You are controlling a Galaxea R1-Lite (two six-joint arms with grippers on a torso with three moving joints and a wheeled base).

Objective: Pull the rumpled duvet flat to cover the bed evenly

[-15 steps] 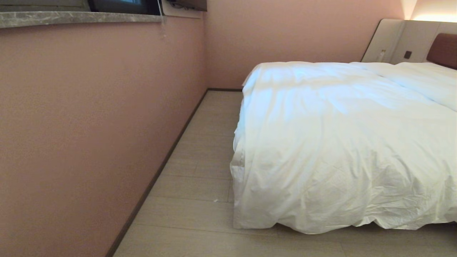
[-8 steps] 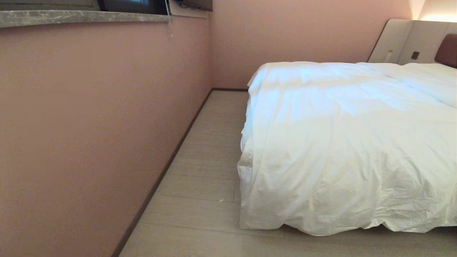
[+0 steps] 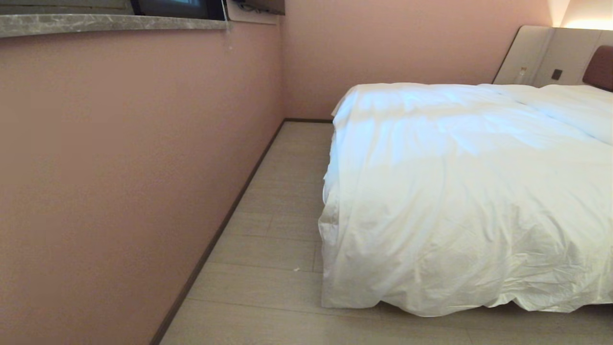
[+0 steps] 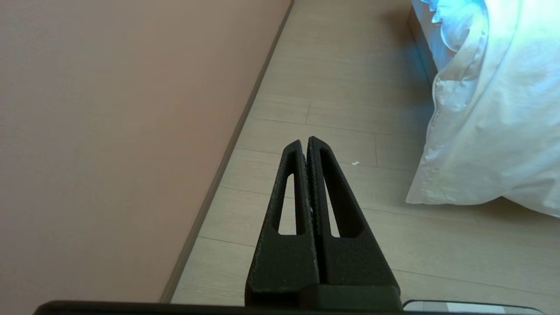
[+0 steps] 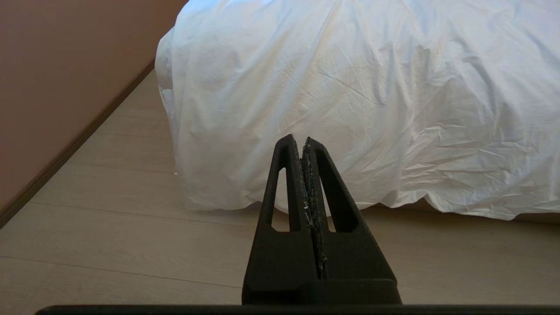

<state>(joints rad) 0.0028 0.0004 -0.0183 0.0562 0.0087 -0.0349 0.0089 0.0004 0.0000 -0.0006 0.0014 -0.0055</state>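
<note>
Here the duvet (image 3: 459, 191) drapes over the bed (image 3: 598, 67).

A white duvet (image 3: 459, 191) lies spread over the bed (image 3: 565, 309), softly wrinkled, its near edge hanging almost to the pale wood-look floor (image 3: 268, 230) and its corner draped down the side nearest the pink wall (image 3: 119, 167). Only a strip of the base shows beneath that hanging edge. At the far end stand beige panels (image 3: 541, 55) and a bit of brown headboard (image 3: 598, 67), while a grey stone ledge (image 3: 96, 21) tops the wall.
</note>
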